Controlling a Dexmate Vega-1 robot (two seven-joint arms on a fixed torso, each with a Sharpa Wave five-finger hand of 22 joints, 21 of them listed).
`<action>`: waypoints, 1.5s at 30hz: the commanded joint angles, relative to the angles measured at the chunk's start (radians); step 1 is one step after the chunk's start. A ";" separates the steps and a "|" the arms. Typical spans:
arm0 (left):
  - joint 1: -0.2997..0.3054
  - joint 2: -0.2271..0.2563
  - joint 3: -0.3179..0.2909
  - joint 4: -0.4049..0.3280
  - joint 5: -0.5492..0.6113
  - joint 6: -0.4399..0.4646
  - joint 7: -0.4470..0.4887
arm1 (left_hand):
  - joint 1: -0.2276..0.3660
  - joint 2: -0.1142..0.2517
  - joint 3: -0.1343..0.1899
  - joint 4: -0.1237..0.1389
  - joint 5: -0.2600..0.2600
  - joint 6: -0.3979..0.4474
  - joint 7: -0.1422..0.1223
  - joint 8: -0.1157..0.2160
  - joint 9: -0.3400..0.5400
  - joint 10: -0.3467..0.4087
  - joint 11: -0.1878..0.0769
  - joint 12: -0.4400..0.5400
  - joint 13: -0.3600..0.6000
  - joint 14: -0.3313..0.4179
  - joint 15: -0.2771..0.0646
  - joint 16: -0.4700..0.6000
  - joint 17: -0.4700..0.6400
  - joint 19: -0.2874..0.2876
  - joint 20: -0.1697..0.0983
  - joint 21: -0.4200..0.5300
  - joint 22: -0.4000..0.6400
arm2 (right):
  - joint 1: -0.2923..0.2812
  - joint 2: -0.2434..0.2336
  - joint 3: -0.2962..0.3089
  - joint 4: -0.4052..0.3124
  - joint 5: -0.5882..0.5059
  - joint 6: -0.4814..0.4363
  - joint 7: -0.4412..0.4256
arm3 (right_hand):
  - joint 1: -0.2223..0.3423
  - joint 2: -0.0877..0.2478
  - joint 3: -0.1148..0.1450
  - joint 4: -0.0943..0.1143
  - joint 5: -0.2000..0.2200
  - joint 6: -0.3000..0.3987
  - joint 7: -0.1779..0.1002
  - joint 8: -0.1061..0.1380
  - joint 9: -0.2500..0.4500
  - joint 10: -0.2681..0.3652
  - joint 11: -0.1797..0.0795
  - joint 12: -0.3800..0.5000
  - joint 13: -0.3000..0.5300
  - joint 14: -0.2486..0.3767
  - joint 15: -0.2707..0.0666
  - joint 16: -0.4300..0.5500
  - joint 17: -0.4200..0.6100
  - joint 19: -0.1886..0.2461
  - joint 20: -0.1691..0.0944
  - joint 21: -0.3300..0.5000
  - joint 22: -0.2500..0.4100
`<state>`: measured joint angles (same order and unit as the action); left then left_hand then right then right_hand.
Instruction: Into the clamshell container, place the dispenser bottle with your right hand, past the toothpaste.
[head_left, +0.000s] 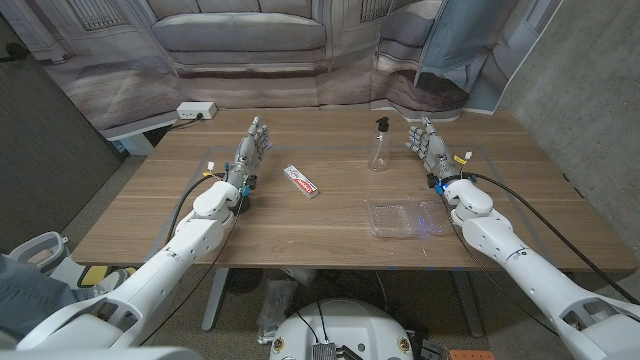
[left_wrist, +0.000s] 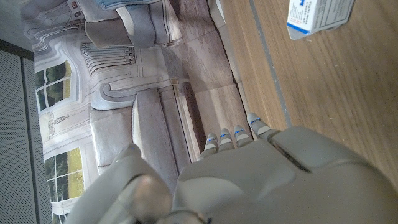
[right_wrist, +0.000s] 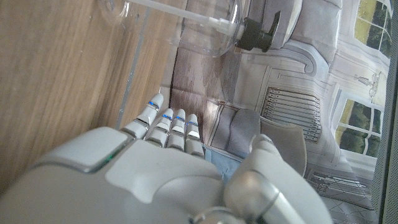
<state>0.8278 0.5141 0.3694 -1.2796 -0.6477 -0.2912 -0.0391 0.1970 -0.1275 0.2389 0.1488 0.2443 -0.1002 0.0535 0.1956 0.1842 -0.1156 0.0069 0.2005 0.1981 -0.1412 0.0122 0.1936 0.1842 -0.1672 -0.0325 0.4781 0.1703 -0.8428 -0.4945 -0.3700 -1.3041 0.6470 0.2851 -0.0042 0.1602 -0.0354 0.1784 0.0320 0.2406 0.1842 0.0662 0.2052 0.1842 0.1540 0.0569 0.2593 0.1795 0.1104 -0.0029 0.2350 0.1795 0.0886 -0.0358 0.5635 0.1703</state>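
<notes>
While both robot hands stand empty, fingers apart, right robot hand (head_left: 428, 147) sits at 3 o'clock of dispenser bottle (head_left: 379, 148); clamshell container (head_left: 405, 217) at 6, toothpaste (head_left: 301, 181) at 8; left robot hand (head_left: 251, 152) well apart.

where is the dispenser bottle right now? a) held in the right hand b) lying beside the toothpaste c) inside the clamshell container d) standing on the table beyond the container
d: the dispenser bottle stands upright on the table, beyond the clamshell container, and the right hand beside it holds nothing.
</notes>
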 joint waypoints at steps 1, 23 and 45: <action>-0.019 -0.013 0.000 0.043 -0.013 -0.007 -0.026 | 0.010 0.001 0.004 -0.002 0.008 -0.002 0.004 0.005 0.003 -0.002 -0.003 0.006 0.003 -0.005 0.002 0.007 0.002 -0.046 -0.029 0.002 0.002 | -0.001 0.017 -0.006 0.003 0.004 -0.008 -0.011 | 0.009 0.001 0.004 -0.002 0.005 -0.008 -0.005 -0.004 0.003 -0.005 -0.002 -0.004 0.001 -0.010 0.009 -0.007 0.005 -0.013 -0.054 -0.006 0.005; -0.013 0.049 0.006 -0.084 0.019 0.100 0.034 | 0.012 0.006 0.000 -0.008 0.016 0.001 0.006 0.004 0.002 0.001 0.001 0.006 -0.001 -0.004 0.007 0.005 0.001 -0.044 -0.019 -0.009 0.002 | 0.003 -0.012 -0.021 0.009 -0.040 0.010 0.008 | 0.023 0.005 0.007 -0.012 0.006 -0.020 -0.013 -0.009 0.003 -0.010 -0.007 -0.014 0.002 -0.019 0.010 -0.019 0.005 -0.026 -0.050 -0.024 0.005; -0.007 0.063 0.005 -0.122 0.024 0.128 0.053 | 0.019 0.013 -0.002 -0.015 0.023 0.003 0.016 0.004 0.002 0.007 0.013 0.007 -0.004 0.001 0.016 0.005 0.001 -0.040 -0.007 -0.020 0.003 | 0.010 -0.040 -0.018 -0.009 -0.048 0.011 0.031 | 0.048 0.000 0.010 -0.030 0.006 -0.022 -0.013 -0.009 0.003 -0.003 -0.005 -0.016 0.003 -0.019 0.014 -0.026 0.004 -0.027 -0.048 -0.037 0.005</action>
<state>0.8175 0.5725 0.3753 -1.3930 -0.6250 -0.1697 0.0105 0.2061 -0.1181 0.2332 0.1374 0.2593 -0.0964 0.0682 0.1963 0.1838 -0.1133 0.0162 0.2004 0.1905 -0.1427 0.0209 0.1935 0.1838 -0.1671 -0.0325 0.4584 0.1699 -0.8298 -0.5204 -0.3917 -1.2953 0.6040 0.2955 0.0243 0.1944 -0.0301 0.1868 0.0094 0.2399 0.1677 0.0499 0.1984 0.1839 0.1445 0.0480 0.2437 0.1793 0.0963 0.0109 0.2107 0.1814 0.0631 -0.0394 0.5284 0.1700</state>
